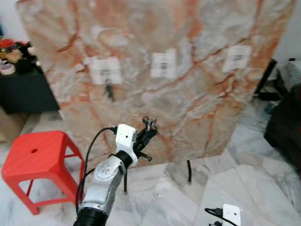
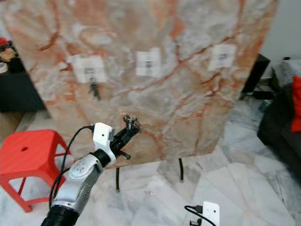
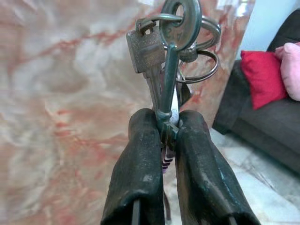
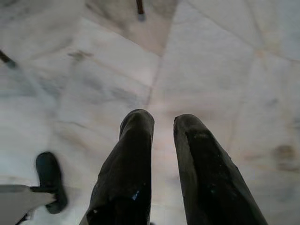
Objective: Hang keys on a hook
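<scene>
Keys point(image 3: 171, 51): bunch on split rings, clamped between the jaws of the left gripper point(image 1: 151, 128); rings and key heads stick out past the fingertips, in line with the fingers.
Left gripper: raised in front of the marble board point(image 1: 225, 103), jaws closed tight on the key shanks; head views put the tips low on the board, close to its face. Touching or not, can't tell.
Hooks: three white hook plates in a row across the upper board. Left plate point(image 1: 105, 69) already carries a dark bunch of keys point(image 1: 109, 89). Middle plate point(image 1: 163, 63) and right plate point(image 1: 236, 58) look free.
Key relation: middle plate sits well above the held bunch and slightly to the robot's right; left plate is up and to the left. Bunch points up and forward toward the board, so the ring end leads.
Next move (judgement): raise the left arm toward the middle plate and slip a ring over its hook. Hook detail too blurred to read.
Right gripper point(image 4: 161, 124): hangs low, pointing at the marble floor point(image 4: 225, 56), jaws slightly apart, empty. Left arm is clearly the nearer one.
Risk (judgement): rings hang loose and could swing off line at the hook.
Other: red stool point(image 1: 35, 157) beside the board on the robot's left, well clear.
</scene>
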Robot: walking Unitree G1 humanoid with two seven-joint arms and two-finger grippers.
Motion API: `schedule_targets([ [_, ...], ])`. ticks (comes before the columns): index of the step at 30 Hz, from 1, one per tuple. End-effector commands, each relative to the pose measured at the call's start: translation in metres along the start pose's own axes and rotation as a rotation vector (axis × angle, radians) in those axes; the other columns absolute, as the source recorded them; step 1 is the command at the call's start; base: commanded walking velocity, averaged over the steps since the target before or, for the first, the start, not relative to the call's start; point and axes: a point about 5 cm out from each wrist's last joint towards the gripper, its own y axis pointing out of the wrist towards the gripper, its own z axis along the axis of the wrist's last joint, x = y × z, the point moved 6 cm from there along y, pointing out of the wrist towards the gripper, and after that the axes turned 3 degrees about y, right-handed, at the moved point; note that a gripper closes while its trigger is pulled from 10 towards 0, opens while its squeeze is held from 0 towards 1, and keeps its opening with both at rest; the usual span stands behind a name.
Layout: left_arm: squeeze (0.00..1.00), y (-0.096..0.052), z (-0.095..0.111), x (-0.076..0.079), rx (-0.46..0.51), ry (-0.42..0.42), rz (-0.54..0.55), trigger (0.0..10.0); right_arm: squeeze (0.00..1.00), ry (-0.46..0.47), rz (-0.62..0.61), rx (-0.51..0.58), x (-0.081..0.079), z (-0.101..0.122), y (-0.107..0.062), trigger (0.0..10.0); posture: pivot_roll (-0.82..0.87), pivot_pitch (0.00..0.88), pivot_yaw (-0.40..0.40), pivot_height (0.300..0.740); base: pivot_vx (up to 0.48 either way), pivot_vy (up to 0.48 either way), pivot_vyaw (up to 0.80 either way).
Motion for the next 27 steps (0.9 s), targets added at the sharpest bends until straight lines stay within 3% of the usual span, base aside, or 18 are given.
schedule_targets([
  [1,0.0,0.0044,0.0036,0.0128,0.014,-0.002,-0.04,10.0,0.0,0.004,-0.023,-0.015,0.0092,-0.0056,-0.0007,10.0,0.0,0.007,-0.042,0.74,0.0,0.0,0.0],
  [13,0.0,0.005,0.0058,0.0216,0.022,-0.01,-0.073,10.0,0.0,0.0,-0.024,-0.016,0.0096,-0.0058,-0.0007,10.0,0.0,0.008,-0.046,0.74,0.0,0.0,0.0],
  [27,0.0,0.0074,0.0105,0.0202,0.043,-0.013,-0.055,10.0,0.0,-0.005,-0.023,-0.015,0.0099,-0.0051,-0.0006,10.0,0.0,0.006,-0.048,0.74,0.0,0.0,0.0],
])
